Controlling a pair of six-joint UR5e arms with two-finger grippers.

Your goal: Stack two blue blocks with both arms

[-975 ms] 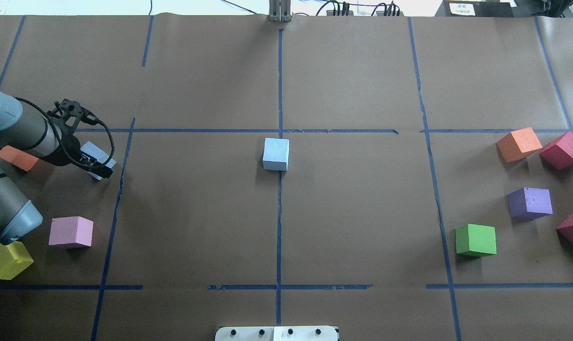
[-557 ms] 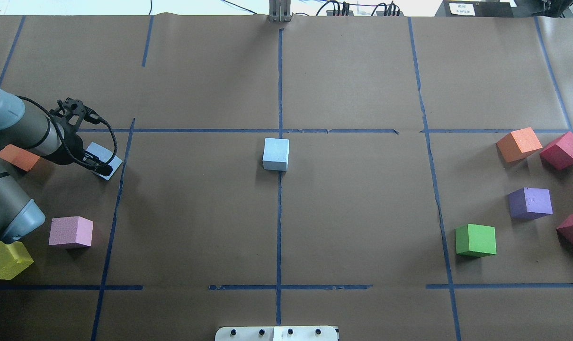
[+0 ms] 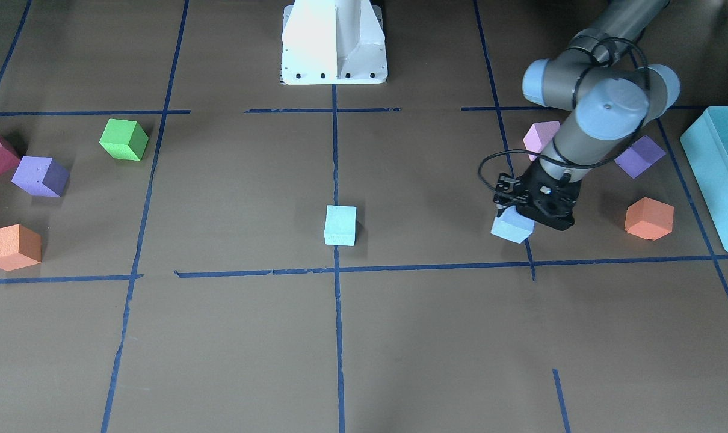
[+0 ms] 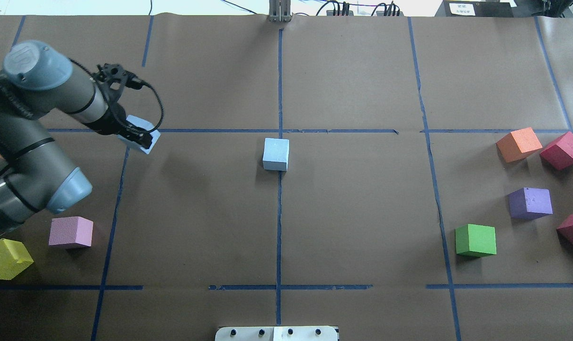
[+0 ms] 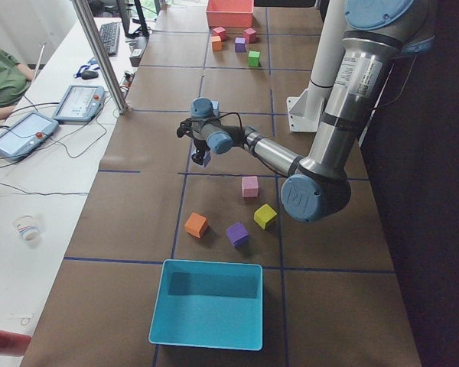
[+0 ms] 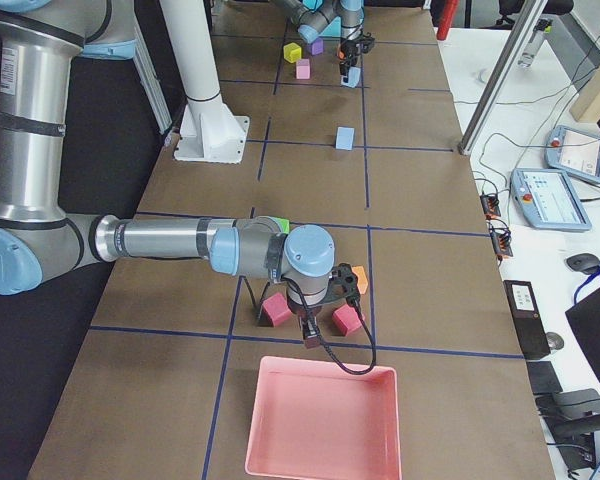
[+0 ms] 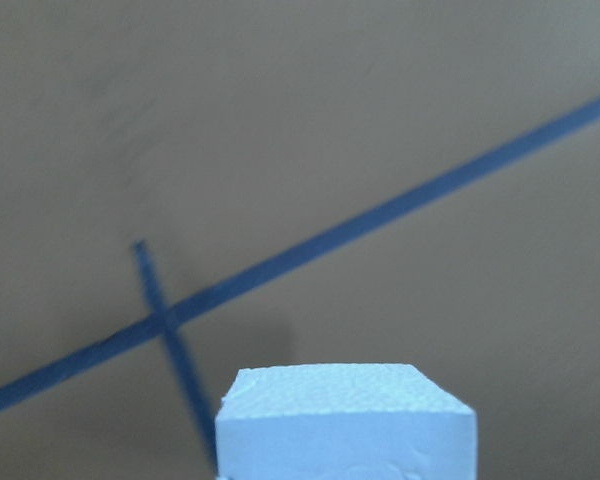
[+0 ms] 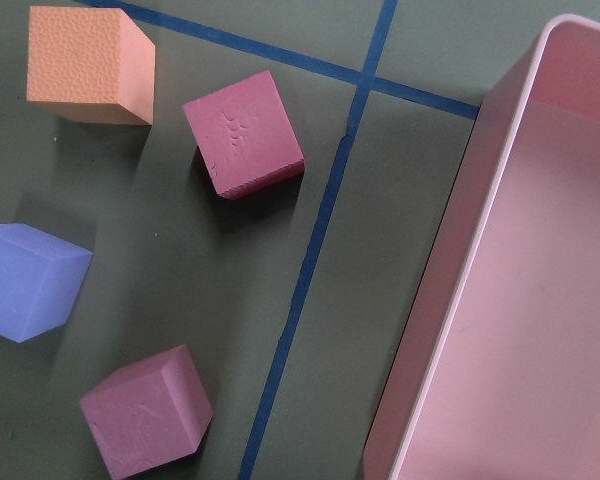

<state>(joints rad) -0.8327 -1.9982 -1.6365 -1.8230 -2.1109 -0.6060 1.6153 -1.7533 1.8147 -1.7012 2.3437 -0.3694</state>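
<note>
My left gripper [image 4: 139,138] is shut on a pale blue block [image 4: 144,125] and holds it above the table, left of the middle. In the front view the block [image 3: 512,228] hangs under the gripper [image 3: 523,215]. In the left wrist view the block [image 7: 345,420] fills the bottom edge. The second pale blue block [image 4: 275,154] rests on the centre tape line, well to the right of the held one. The right arm shows only in the exterior right view, low over red cubes [image 6: 348,318]; I cannot tell whether its gripper is open or shut.
Pink [image 4: 71,232] and yellow [image 4: 4,259] cubes lie near the left arm. Green [image 4: 476,240], purple [image 4: 530,202], orange [image 4: 518,143] and red [image 4: 563,150] cubes lie on the right. A teal box [image 3: 719,174] and a pink tray [image 6: 320,420] stand at the table's ends.
My left gripper has risen with the blue block and carried it away from the orange cube, farther and to the right, towards the middle. The centre block has not moved.
</note>
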